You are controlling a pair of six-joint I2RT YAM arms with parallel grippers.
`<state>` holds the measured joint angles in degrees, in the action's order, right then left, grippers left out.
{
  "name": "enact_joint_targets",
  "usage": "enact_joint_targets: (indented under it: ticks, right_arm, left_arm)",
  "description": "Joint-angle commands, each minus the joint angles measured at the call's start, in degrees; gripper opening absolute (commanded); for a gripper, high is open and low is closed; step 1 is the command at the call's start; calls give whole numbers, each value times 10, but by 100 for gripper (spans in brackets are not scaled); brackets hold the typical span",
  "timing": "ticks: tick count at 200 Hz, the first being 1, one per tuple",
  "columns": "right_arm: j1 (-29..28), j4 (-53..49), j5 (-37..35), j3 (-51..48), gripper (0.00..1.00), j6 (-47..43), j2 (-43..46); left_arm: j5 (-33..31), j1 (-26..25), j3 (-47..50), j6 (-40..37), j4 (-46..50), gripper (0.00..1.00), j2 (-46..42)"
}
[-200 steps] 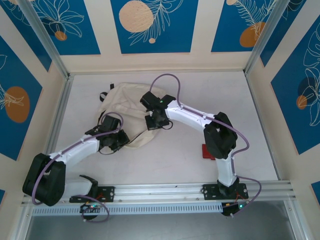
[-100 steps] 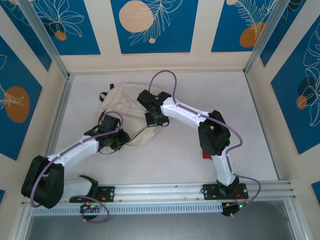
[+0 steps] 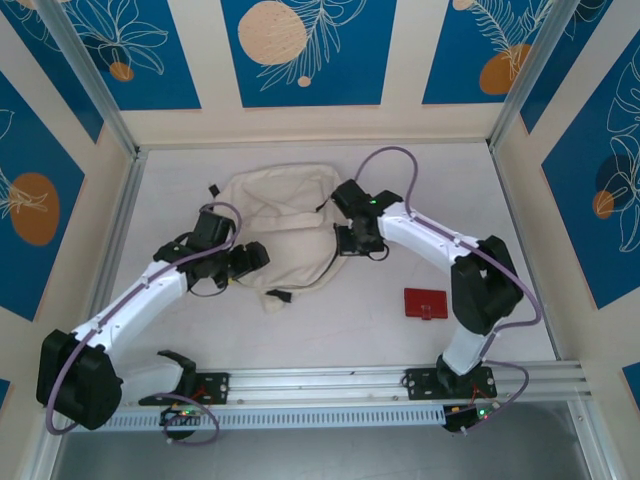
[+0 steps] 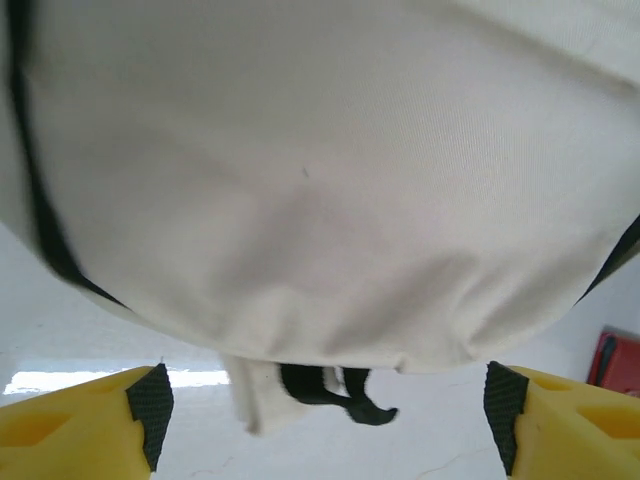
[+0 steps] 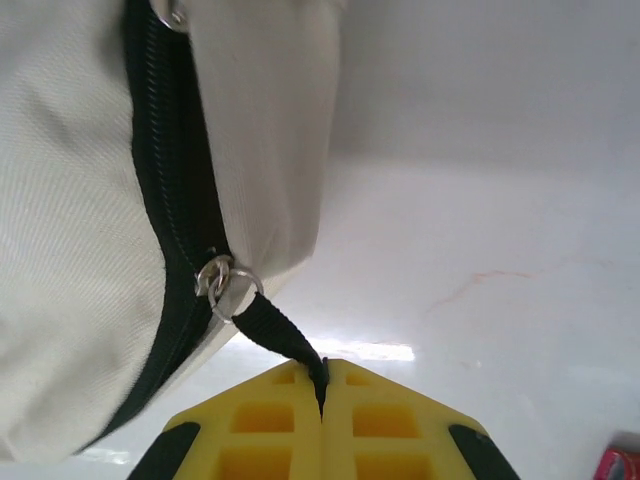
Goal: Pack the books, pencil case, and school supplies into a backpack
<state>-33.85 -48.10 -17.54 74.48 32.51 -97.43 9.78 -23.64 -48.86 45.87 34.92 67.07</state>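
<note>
Cream-white soft fabric backpack (image 3: 280, 210) lies upper centre on the table (image 3: 380, 335), the right claw (image 5: 322, 400) pinched closed on its black zipper pull (image 5: 280, 338) and the left claw (image 4: 327, 405) wide open, empty, so opening it seems in hand, needing a steady pull along the zipper.

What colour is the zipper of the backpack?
The zipper is black, like its pull tab, on the cream-white backpack; the right wrist view shows it best.
</note>
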Motion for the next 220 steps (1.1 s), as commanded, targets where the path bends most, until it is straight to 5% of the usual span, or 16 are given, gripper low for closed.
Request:
enact_joint_targets:
  ticks: [1, 42, 71, 119, 167, 220]
  right_arm:
    - [39, 1, 16, -46, 0, -14, 37]
    - [100, 17, 70, -88, 1, -36, 91]
    - [106, 46, 207, -84, 0, -107, 117]
    - [119, 50, 279, -42, 0, -119, 91]
    - [157, 78, 333, -47, 0, -107, 91]
    - [184, 94, 382, -60, 0, -90, 102]
  left_arm:
    - [-19, 4, -31, -28, 41, 85, 4]
    - [-17, 3, -73, -40, 40, 90, 43]
    - [19, -10, -113, -66, 11, 88, 84]
    - [47, -127, -135, -81, -102, 68, 172]
    - [54, -239, -175, -87, -217, 65, 284]
    - [11, -286, -199, -121, -284, 62, 356]
